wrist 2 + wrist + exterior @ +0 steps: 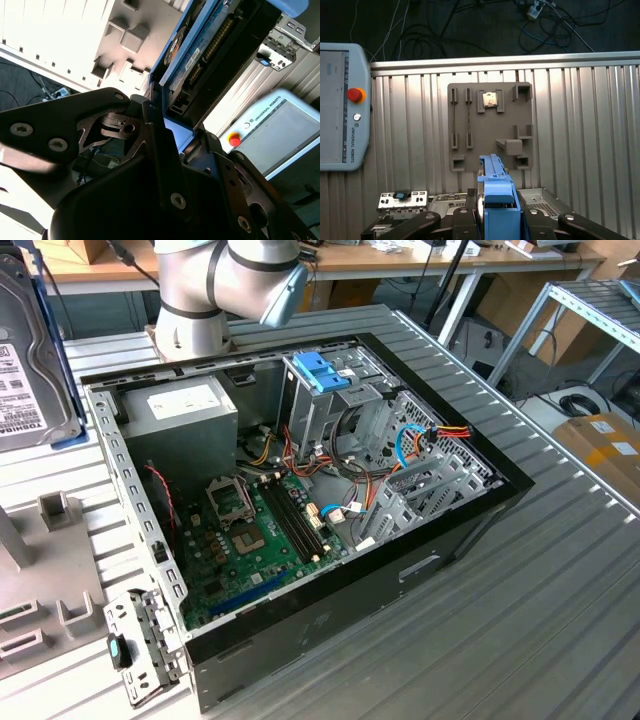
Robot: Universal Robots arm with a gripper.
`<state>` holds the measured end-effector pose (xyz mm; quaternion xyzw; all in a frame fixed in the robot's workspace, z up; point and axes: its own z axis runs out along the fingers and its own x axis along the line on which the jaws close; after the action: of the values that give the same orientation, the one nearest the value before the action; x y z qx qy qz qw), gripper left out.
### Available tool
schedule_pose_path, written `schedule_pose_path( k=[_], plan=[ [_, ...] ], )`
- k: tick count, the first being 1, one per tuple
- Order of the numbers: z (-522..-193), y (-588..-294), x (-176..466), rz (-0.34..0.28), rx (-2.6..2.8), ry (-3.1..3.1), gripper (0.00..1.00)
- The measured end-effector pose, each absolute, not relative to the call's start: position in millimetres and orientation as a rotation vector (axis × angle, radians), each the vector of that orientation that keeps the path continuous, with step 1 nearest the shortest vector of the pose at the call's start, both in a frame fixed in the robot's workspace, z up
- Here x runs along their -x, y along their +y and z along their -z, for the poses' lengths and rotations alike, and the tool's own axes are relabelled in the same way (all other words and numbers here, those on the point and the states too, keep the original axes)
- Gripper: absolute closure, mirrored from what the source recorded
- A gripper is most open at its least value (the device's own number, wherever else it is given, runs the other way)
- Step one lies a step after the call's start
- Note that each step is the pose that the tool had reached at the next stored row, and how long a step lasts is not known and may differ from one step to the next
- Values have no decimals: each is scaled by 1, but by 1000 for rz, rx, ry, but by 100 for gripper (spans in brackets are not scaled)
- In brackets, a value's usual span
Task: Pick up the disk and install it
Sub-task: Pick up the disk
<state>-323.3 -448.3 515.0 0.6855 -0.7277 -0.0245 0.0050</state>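
gripper [497, 222], seemingly tight on the disk [492, 172], edge-up near the grey fixture plate [490, 125]

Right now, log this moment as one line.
gripper: shut on disk | disk: held clear of grey fixture plate | install: not yet done, computer case open

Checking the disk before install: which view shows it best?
The exterior view: at the exterior view's left edge the disk stands upright, broad labelled face showing, partly cut off. The second wrist view shows its connector end and blue rail; the first wrist view shows it edge-on, in the gripper.
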Motion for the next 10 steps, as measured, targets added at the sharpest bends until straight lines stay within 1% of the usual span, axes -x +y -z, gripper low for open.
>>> schedule_pose_path(
  k=[10],
  plan=[
    [-515,-448,318,76,-2146,-2279,63]
  ],
)
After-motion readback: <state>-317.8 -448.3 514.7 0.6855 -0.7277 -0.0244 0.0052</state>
